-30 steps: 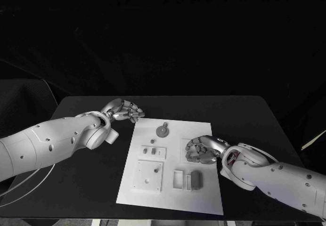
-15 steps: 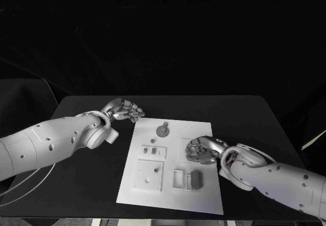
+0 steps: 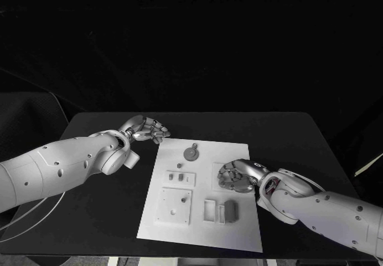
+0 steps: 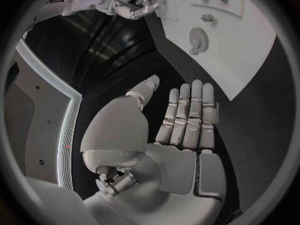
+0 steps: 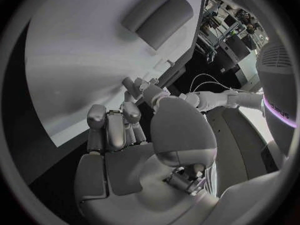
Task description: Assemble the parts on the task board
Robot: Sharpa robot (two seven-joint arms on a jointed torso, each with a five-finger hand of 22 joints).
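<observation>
The white task board (image 3: 239, 233) lies in the middle of the black table. On it are a round grey part (image 3: 191, 152), a small peg-like piece (image 3: 180, 165), a small plate with two pieces (image 3: 180, 178), a square plate (image 3: 174, 206), a slotted frame (image 3: 210, 211) and a dark grey block (image 3: 231, 210). My right hand (image 3: 237, 177) is over the board's right middle, fingers curled just above it; what lies beneath them is hidden. Its curled fingers (image 5: 115, 127) show an empty palm. My left hand (image 3: 146, 130) hovers off the board's far left corner, fingers (image 4: 187, 115) straight, holding nothing.
Bare black table (image 3: 96, 221) runs along both sides of the board. From the left wrist, the board (image 4: 240, 50) with the round part (image 4: 199, 37) lies ahead, and the right hand (image 4: 132, 2) hovers over it. The grey block (image 5: 159, 16) is nearer to me than the right hand.
My right hand has stayed in place over the board, fingers still curled. The left hand has stayed put.
</observation>
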